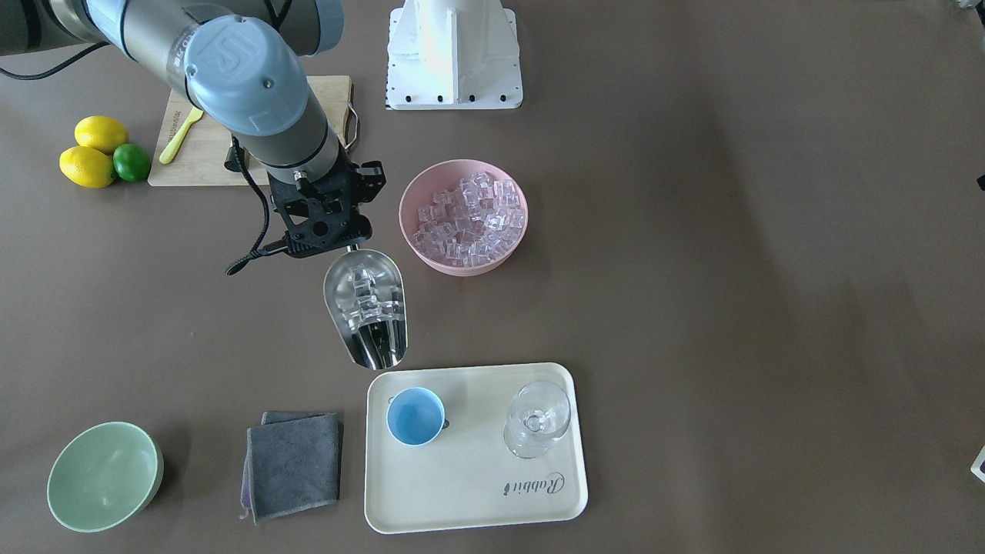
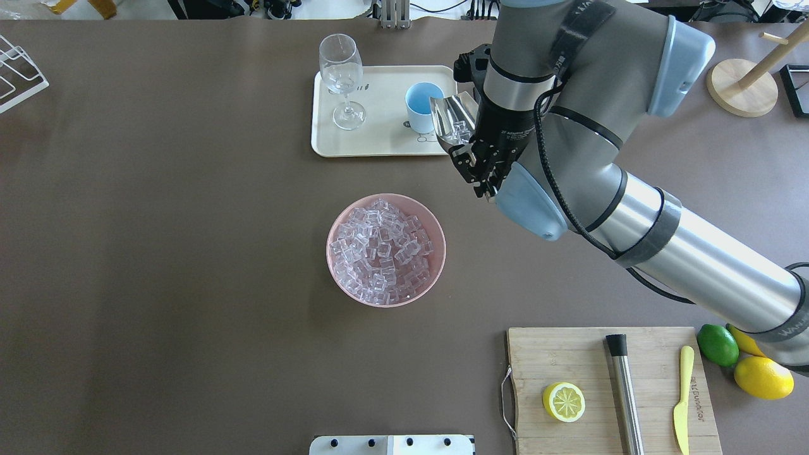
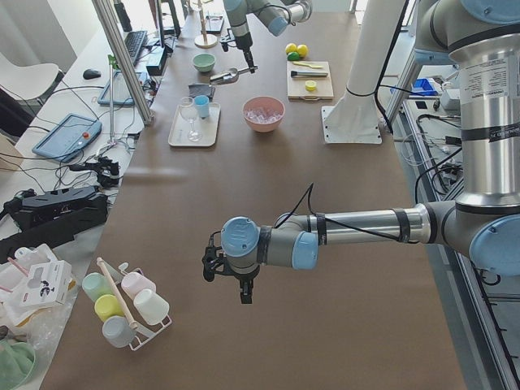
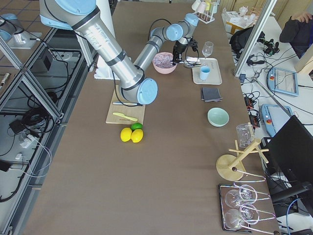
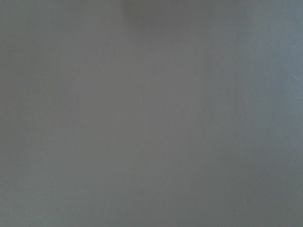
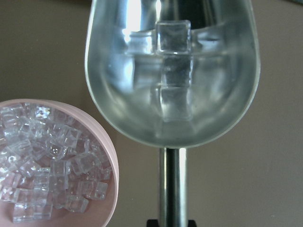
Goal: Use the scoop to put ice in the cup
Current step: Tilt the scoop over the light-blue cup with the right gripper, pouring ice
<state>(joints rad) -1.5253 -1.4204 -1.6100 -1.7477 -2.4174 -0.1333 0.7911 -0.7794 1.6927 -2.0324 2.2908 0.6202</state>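
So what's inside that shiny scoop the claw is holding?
A few clear ice cubes, lined up along the middle of the scoop. Mirror reflections blur the exact count. The right claw covers the handle's end.

Front and overhead cameras face oppositely, sharing cup (image 1: 415, 416) (image 2: 422, 101) and scoop (image 1: 365, 308) (image 2: 450, 120).

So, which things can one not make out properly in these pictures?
Left gripper: shows only in the exterior left view, small; open or shut cannot be told.
Ice in the scoop: reflections in the steel blur the count, right wrist view.
Right gripper: where its fingers meet the scoop handle is cut off by the right wrist view's bottom edge.
Cup: overhead, the scoop covers one side.
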